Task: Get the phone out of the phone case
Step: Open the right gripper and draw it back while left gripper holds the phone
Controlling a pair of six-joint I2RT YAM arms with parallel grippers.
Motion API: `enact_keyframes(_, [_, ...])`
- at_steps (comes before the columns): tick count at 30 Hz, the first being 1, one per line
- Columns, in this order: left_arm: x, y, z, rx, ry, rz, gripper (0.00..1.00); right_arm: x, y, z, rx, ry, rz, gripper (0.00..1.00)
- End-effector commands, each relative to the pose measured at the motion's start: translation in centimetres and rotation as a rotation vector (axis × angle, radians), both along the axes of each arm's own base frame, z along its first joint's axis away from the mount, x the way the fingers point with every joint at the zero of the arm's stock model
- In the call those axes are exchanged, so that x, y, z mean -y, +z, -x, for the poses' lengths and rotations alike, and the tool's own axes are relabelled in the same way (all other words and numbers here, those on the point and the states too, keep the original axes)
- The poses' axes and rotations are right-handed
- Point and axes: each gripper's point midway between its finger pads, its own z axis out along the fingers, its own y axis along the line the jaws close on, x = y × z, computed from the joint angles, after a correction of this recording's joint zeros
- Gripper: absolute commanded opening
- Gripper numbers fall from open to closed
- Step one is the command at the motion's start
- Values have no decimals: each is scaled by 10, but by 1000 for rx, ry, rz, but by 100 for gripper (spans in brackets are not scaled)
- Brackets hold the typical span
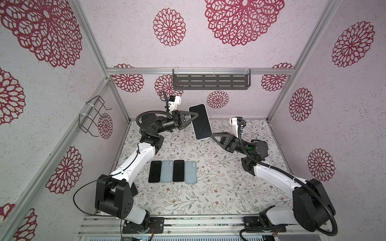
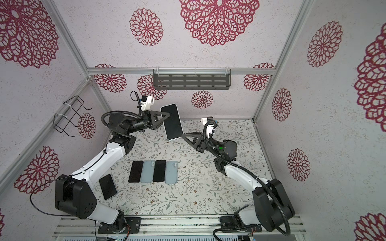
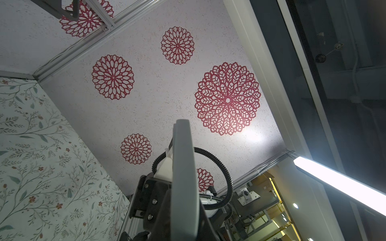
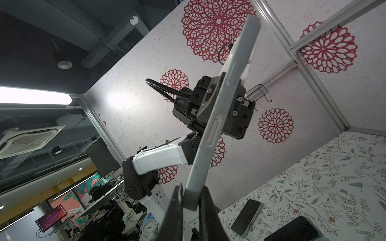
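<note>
The phone [image 1: 200,122], in its case, hung screen-up above the table's [image 1: 208,187] far end, long axis running far to near, with the left gripper [image 1: 193,117] clamped on its left edge and the right gripper [image 1: 211,135] pinching its near right corner.

Aloft: cased phone [image 1: 200,122] between left hand [image 1: 193,116], right hand [image 1: 212,135]; below, row of four [image 1: 173,171] on table [image 1: 219,187].

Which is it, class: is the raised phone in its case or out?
In its case. The phone shows a pale case rim edging its dark screen, pinched between left gripper and right gripper.
</note>
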Motion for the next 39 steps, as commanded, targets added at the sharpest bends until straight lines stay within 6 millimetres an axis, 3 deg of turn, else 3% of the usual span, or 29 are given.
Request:
enact_keyframes(1, [-2, 20, -1, -33, -12, 95, 0, 8, 46, 42, 274, 102, -95, 0])
enact_keyframes(11, [5, 15, -17, -101, -58, 153, 0, -13, 74, 43, 455, 190, -63, 0])
enact_keyframes(23, [15, 19, -25, -119, -100, 173, 0, -29, 95, 24, 529, 244, -43, 1])
enact_keyframes(26, [16, 23, -25, -112, -107, 177, 0, -28, 94, 15, 517, 229, -41, 3])
enact_keyframes(29, [14, 30, -23, -99, -110, 181, 0, -25, 91, -8, 437, 162, -32, 8])
enact_keyframes(32, [11, 40, -19, -65, -103, 183, 0, -17, 83, -37, 336, -1, -2, 23])
enact_keyframes(35, [7, 50, -13, -26, -61, 153, 0, -13, 58, -69, 237, -267, 148, 47])
enact_keyframes(37, [4, 55, -9, 6, -10, 109, 0, 0, 44, -82, 177, -436, 239, 55])
enact_keyframes(39, [1, 57, -6, 31, 61, 40, 0, 13, 35, -80, 124, -506, 259, 61])
